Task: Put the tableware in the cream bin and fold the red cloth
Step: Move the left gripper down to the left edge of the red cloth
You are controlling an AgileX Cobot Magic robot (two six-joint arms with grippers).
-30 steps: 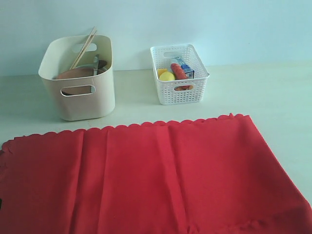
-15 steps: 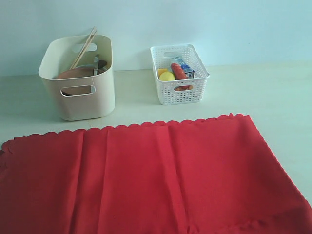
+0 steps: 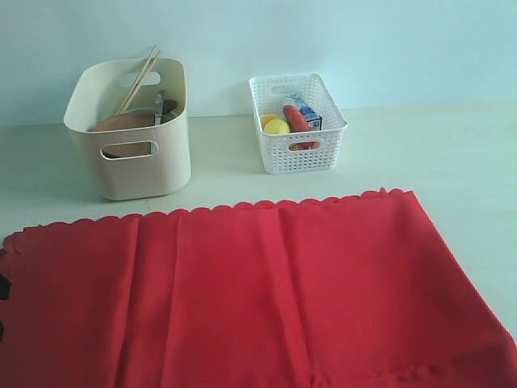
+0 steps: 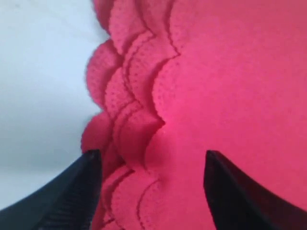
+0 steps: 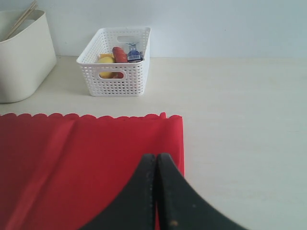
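Two jobs, one left: no tableware shows on the table [image 3: 420, 153], so I judge the binning done and the folding in hand, not yet begun.
Next move: a pinch on the cloth's left edge, then a lift and carry across. It calls for catching every rumpled layer at once, and likely a matching hold on the right.
Left gripper [image 4: 152, 155]: jaws wide, nothing held, poised over the rippled scalloped border at the cloth's left edge. I cannot tell whether the tips touch the fabric.
Cream bin [image 3: 145, 170]: far left of the table, just behind the cloth. Smooth matt plastic, tall, with rounded corners and oval handle slots.
Tableware: inside the bin. Two pale wooden chopsticks [image 3: 139, 81] lean out over the rim, and a round brown wooden plate [image 3: 121, 123] sits tilted. A grey utensil and a dark spoon-like one also show.
Red cloth [image 3: 242, 299]: spread across the near table. Soft woven fabric, mostly flat with long shallow creases and a scalloped far edge.
White lattice basket [image 3: 299, 153]: right of the bin, rigid perforated plastic, holding food items.
Right gripper [image 5: 156, 155]: jaws pressed together, empty, above the cloth near its right edge.
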